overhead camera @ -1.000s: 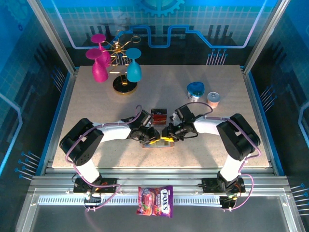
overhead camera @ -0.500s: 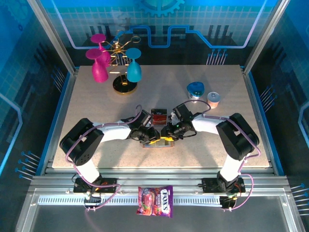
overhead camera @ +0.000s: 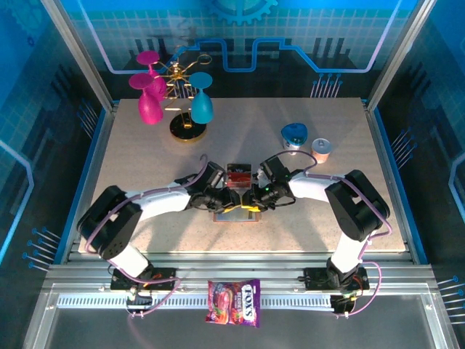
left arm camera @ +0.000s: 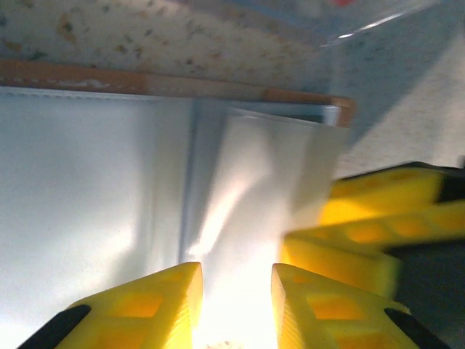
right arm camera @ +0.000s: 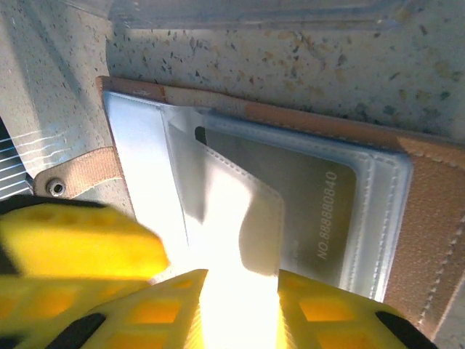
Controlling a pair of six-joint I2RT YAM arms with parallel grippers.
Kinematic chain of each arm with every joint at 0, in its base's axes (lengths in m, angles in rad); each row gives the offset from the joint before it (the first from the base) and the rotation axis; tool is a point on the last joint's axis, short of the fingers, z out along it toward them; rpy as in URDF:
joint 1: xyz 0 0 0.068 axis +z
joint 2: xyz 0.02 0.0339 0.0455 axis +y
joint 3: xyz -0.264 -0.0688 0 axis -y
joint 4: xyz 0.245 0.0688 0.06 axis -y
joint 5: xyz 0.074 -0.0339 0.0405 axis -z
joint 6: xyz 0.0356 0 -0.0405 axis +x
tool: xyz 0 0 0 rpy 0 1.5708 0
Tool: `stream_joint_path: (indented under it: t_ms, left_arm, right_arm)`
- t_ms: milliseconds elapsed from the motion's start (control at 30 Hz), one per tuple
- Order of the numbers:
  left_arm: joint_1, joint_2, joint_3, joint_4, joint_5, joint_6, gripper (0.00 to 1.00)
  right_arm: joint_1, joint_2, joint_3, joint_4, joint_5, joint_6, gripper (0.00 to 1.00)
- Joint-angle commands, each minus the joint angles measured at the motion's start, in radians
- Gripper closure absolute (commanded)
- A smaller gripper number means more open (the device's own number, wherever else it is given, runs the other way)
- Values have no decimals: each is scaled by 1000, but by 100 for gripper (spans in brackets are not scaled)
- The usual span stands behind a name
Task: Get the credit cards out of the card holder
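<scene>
- The card holder (overhead camera: 236, 216) lies open and flat on the table (overhead camera: 138, 167), near the middle of its front edge, with its grey-blue pockets facing up.
- A numbered card (right arm camera: 320, 211) sits inside one clear pocket.
- A red credit card (overhead camera: 238, 174) lies just behind the holder.
- The left gripper (overhead camera: 225, 201) and right gripper (overhead camera: 252, 201) meet over the pockets. Glare hides whether either pincer grasps anything.

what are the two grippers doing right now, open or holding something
Left gripper: narrow gap, just above the card holder; grip cannot be told.
Right gripper: likewise a narrow gap; cannot be told.
</scene>
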Motion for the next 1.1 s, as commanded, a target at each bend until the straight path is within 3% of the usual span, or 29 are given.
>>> stream_joint_path:
  t_ms: [0,267,467,1067]
  left_arm:
    - [15,-91,26,-53,-40,35,67]
    - [85,-304,-13,-139,-130,105,61]
    - [180,-422,-68,-166,-108,137,54]
    - [203,-472,-101,-196,-45,128,52]
  right_arm:
    - [18,-31,38,-12,-18,13,70]
    - [50,-25,106,-41,-11,18,65]
    - [84,27,167,-49,-7,25,61]
    - [182,213,276,5,-17,67,51]
